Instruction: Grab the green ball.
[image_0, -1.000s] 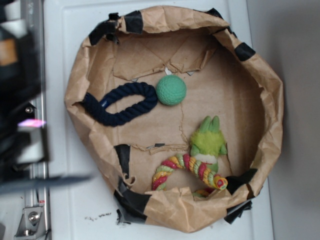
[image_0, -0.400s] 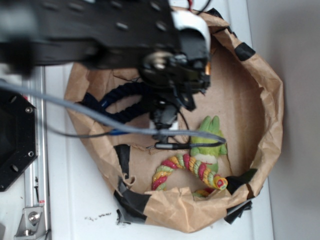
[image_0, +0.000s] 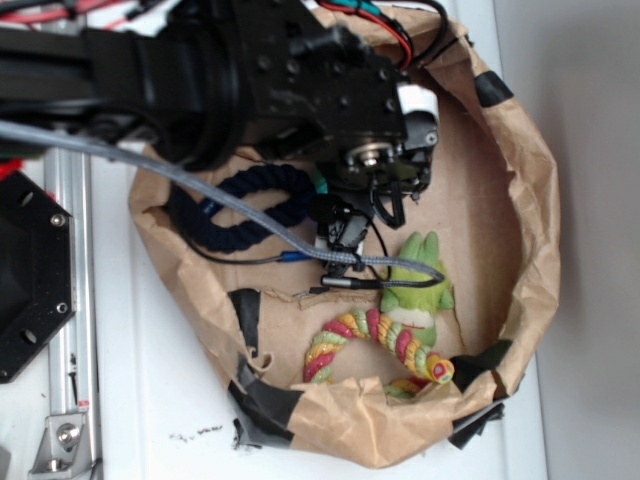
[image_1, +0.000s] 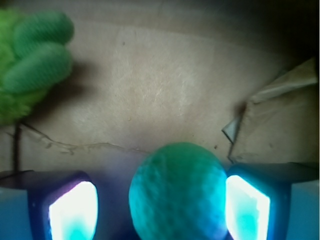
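Note:
The green ball (image_1: 177, 192) lies on brown paper, teal and finely dimpled, low in the wrist view. My gripper (image_1: 160, 210) is open and straddles it. The right finger (image_1: 247, 210) is right beside the ball, and a gap separates the ball from the left finger (image_1: 72, 212). In the exterior view the black arm (image_0: 300, 80) covers almost all of the ball; only a teal sliver (image_0: 319, 183) peeks out by the rope ring.
A navy rope ring (image_0: 240, 205) lies left of the ball. A lime-green plush toy (image_0: 415, 285) with a striped rope tail (image_0: 375, 335) lies below right. Crumpled paper walls (image_0: 530, 200) ring the area. A torn paper flap (image_1: 270, 125) rises nearby.
The arm, off to the left earlier, has come down over the paper basin and now covers the ball. Ball, ring and plush have stayed in place.

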